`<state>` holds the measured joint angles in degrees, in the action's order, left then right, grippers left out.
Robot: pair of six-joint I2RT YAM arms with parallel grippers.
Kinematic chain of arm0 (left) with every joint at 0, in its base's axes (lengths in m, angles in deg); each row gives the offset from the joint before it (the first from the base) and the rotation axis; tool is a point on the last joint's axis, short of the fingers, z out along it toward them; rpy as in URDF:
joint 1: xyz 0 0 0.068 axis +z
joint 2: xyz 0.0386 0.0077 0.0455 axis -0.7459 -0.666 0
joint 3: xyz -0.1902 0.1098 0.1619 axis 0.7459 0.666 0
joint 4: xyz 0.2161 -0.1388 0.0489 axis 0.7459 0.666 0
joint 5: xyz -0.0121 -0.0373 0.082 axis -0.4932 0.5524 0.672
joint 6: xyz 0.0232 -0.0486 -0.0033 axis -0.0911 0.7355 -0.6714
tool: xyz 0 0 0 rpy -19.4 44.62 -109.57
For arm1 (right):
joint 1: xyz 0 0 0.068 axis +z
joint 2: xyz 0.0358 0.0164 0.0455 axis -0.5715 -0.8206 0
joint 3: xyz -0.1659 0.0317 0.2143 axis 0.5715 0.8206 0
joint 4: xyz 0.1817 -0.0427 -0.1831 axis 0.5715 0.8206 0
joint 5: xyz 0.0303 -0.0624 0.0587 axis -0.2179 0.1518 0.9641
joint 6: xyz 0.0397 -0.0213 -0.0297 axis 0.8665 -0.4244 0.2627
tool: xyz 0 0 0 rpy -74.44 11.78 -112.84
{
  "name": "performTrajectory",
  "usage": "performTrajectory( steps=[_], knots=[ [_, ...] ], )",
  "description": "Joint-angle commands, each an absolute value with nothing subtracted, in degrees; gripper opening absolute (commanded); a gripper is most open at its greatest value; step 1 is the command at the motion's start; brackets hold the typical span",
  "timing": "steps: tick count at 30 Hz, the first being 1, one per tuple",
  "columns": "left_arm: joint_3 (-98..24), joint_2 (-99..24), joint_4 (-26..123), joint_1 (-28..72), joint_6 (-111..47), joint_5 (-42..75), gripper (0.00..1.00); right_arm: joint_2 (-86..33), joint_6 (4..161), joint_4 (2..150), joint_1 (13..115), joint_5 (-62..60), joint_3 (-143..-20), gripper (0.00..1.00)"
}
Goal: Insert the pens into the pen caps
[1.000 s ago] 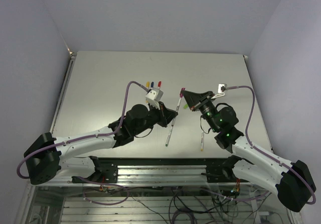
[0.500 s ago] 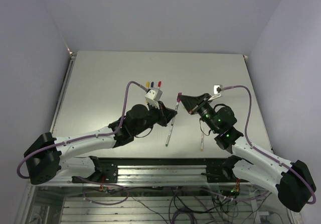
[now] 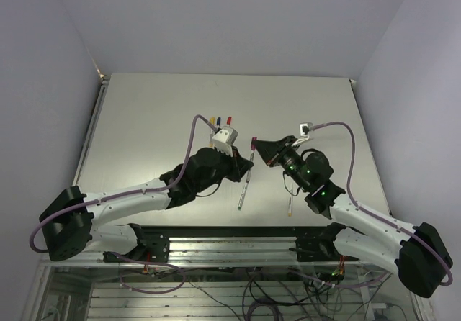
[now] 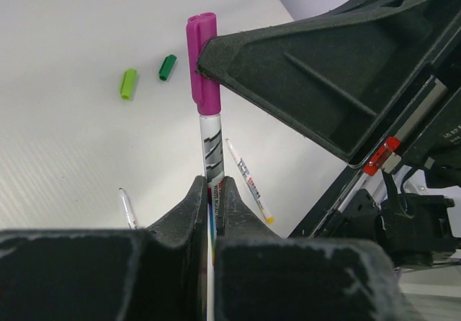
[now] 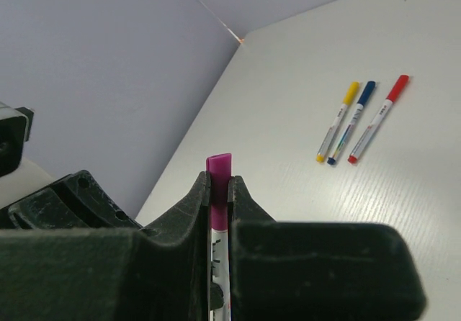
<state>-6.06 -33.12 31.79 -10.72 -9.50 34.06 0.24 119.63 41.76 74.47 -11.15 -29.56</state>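
Between left jaws, pen — magenta cap in right jaws.

Right gripper, clamped on the magenta plastic cap, has shifted left, closer to the row of yellow, blue and red capped pens. The thin white-grey marker pen in the left gripper now tilts less, with its top nearer that row. The left forearm has slid toward the row too.

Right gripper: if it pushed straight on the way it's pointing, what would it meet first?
The right gripper pinches the magenta cap on the pen in the left gripper. Beyond it the way looks free above the table, though depth is unclear.
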Motion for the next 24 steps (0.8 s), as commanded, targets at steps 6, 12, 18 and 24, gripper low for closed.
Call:
performTrajectory(
  steps=[6,12,18,24],
  knots=[
    [-15.3,-32.2,24.9,-8.1,-15.3,42.8,0.07,-4.8,116.2,56.8,80.7,-10.3,-31.9,0.0],
    [-16.1,-32.2,25.2,-6.9,-16.6,45.4,0.07,-7.4,117.4,58.3,82.8,-12.7,-32.6,0.0],
    [-15.5,-32.4,26.5,-6.2,-16.3,44.6,0.07,-8.1,116.3,59.6,83.1,-15.2,-35.2,0.0],
    [-12.7,-33.3,30.2,-6.2,-15.6,42.9,0.07,-8.5,113.0,65.0,83.1,-25.3,-43.3,0.11]
  ],
)
